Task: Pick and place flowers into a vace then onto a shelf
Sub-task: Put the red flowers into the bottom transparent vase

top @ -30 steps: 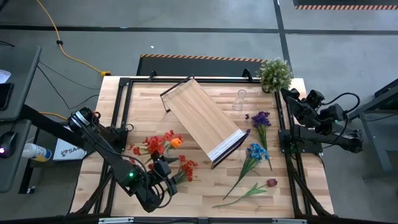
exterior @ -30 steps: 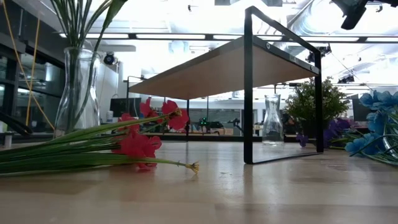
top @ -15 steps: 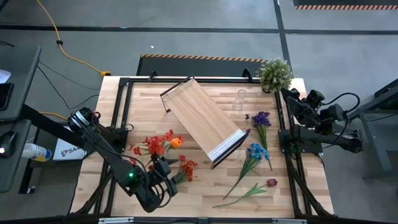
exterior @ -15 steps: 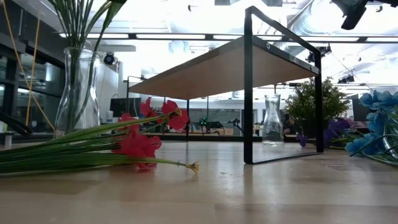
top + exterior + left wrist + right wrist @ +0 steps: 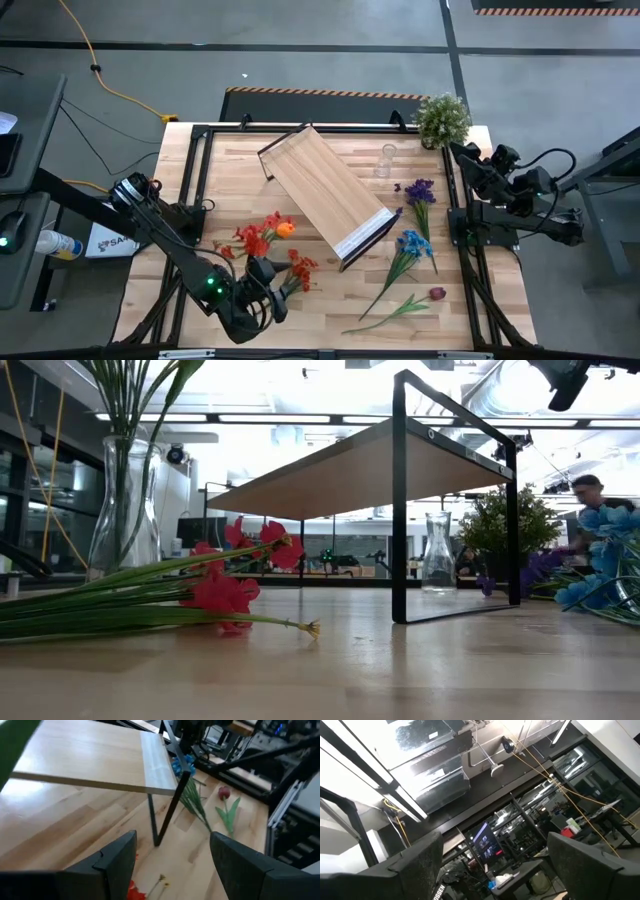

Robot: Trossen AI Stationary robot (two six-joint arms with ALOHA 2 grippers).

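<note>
1. The flowers [image 5: 268, 238] are seen on the table [image 5: 230, 165]: red and orange blooms at the near left, some standing in a glass vase, and blue, purple and dark red blooms on long green stems to the right of the shelf [image 5: 325, 193].
2. The shelf, a light-wood board on a black frame with a white strip at one end, is set diagonally mid-table.
3. The left gripper [image 5: 262, 283] is held with its fingers spread, empty, over the red blooms.
4. The right gripper [image 5: 461, 152] is parked at the far right edge, fingers spread, nothing between them.

My left arm reaches low along the table's near left side, its gripper [image 5: 268, 285] hanging fingers apart, empty; my right arm waits folded at the right edge, wrist tipped upward, its gripper [image 5: 456, 152] spread wide, holding nothing.
</note>
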